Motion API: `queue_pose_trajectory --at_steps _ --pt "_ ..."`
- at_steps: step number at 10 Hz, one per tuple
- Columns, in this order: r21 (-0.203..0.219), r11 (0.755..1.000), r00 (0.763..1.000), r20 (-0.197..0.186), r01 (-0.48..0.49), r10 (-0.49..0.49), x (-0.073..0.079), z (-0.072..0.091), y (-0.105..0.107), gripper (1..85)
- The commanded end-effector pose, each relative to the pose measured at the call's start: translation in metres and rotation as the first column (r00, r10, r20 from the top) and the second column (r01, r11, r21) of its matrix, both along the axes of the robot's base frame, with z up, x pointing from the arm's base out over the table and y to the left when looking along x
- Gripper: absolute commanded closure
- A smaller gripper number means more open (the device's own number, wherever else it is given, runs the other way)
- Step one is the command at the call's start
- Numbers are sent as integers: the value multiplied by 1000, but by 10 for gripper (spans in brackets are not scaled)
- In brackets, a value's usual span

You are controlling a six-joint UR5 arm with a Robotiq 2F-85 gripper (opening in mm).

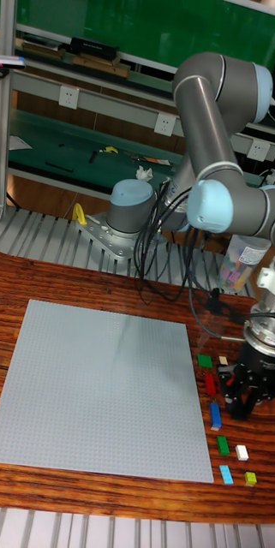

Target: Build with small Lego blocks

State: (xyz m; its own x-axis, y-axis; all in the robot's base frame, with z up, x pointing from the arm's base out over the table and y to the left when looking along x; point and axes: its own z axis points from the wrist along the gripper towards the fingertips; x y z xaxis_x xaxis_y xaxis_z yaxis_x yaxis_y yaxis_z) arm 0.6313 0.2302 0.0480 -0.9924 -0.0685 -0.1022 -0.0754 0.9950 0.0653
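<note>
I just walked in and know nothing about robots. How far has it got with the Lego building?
It looks barely started. Done: nothing shows on the grey baseplate. In hand: the gripper is down among the small blocks right of the plate, near the red block; whether it holds one is unclear. Left: the green, blue and other blocks are all off the plate.

Grey baseplate (pixel 98 390); brown wood-grain table (pixel 111 287); green brick (pixel 205 361); blue brick (pixel 215 416); white brick (pixel 242 453).
</note>
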Motion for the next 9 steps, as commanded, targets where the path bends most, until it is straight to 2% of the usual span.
queue_pose_trajectory --at_steps 1,2,4,5,6,8,9 --pt "7 999 999 -3 -39 39 -3 -8 -14 843" --pt "15 1000 1000 -9 -9 9 -4 -8 -13 843" --pt "-18 996 996 1 92 -92 0 -8 -24 843" --pt "-55 993 994 7 106 -106 1 -8 -34 843" --pt "-54 995 997 12 82 -81 2 -8 -33 843" --pt "-48 999 1000 -9 -24 24 -13 -3 -94 843" --pt "-41 997 998 -8 -61 61 -17 -3 -117 843"
